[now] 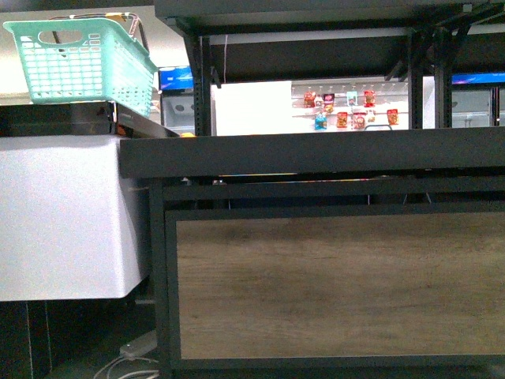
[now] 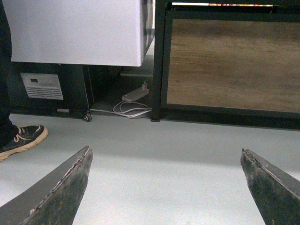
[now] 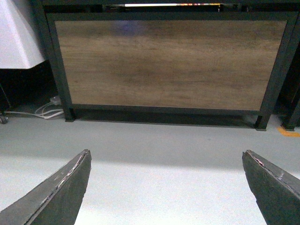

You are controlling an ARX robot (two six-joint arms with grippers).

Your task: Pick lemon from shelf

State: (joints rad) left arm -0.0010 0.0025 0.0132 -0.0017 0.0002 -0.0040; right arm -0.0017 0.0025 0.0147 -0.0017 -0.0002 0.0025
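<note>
The black metal shelf (image 1: 316, 154) fills the front view, its wide dark tray edge across the middle and a wood-grain panel (image 1: 339, 284) below. The lemon is hidden from every view; only a small orange-coloured sliver (image 1: 186, 135) peeks over the tray's left end. Neither arm shows in the front view. My left gripper (image 2: 165, 154) is open low over the grey floor, facing the shelf's wood panel (image 2: 232, 61). My right gripper (image 3: 166, 155) is also open above the floor, in front of the same panel (image 3: 168, 63). Nothing lies between either pair of fingers.
A green plastic basket (image 1: 83, 67) sits on a white-sided counter (image 1: 63, 217) left of the shelf. A power strip and white cables (image 2: 133, 101) lie on the floor by the shelf's leg. A person's shoe (image 2: 21, 138) stands at the far left.
</note>
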